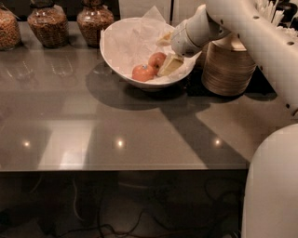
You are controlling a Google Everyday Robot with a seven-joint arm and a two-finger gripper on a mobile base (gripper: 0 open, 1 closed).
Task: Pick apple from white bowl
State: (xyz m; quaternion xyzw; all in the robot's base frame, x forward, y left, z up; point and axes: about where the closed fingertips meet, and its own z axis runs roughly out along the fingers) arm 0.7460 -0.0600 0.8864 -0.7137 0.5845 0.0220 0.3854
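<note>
The white bowl point(118, 51), lined with crinkled white paper, stands at the back of the dark table. Two apples lie in it. The rounder red-orange apple point(156, 60) is to the right. A flatter orange-red apple lies just in front and left of it. My gripper point(166, 52) reaches into the bowl from the right and is open. One pale finger point(170, 64) is low beside the rounder apple's right side, touching or nearly touching it. The other finger point(164, 39) is above and behind it.
A stack of beige disposable bowls point(229, 67) stands right of the white bowl, under my arm. Three glass jars of grains point(45, 24) line the back left. Straws or sticks point(274, 9) show at the top right. The table's front edge point(121, 168) runs across the lower half.
</note>
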